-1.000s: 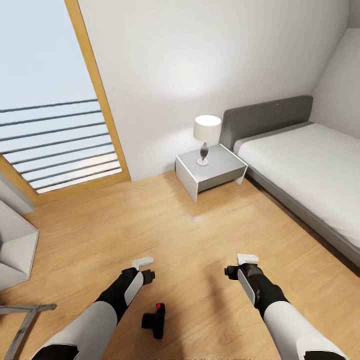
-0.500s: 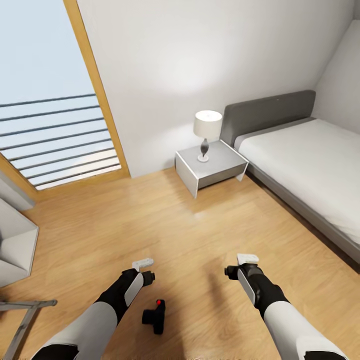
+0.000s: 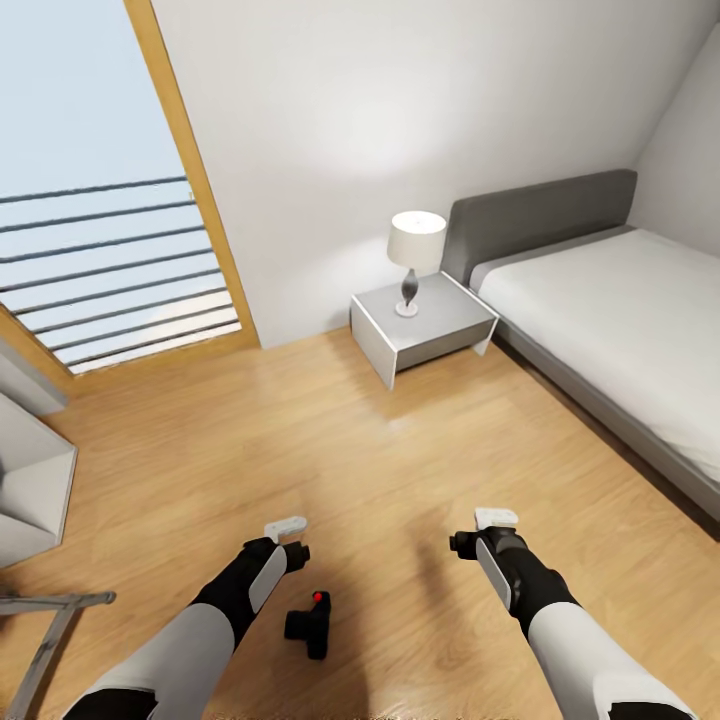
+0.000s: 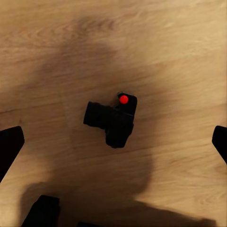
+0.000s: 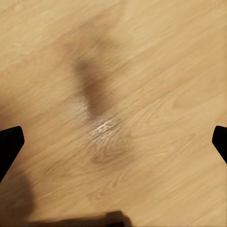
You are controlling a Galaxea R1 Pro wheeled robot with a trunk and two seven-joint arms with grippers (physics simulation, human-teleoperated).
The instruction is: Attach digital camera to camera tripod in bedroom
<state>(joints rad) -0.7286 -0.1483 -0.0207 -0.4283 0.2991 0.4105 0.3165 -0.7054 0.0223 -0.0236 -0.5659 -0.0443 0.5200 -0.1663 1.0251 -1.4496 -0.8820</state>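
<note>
Both arms share one livery — glossy white shells on the forearm sections, matte black at the joints and wrists. The left arm (image 3: 205,625) carries a white panel set into the black wrist housing, and a small white block caps the end of it. The right arm (image 3: 555,615) matches it, with a narrow white strip along the black wrist and the same white cap. In the wrist views the fingertips (image 4: 9,147) appear as plain black wedges — smooth, unmarked, without visible screws or cables.
</note>
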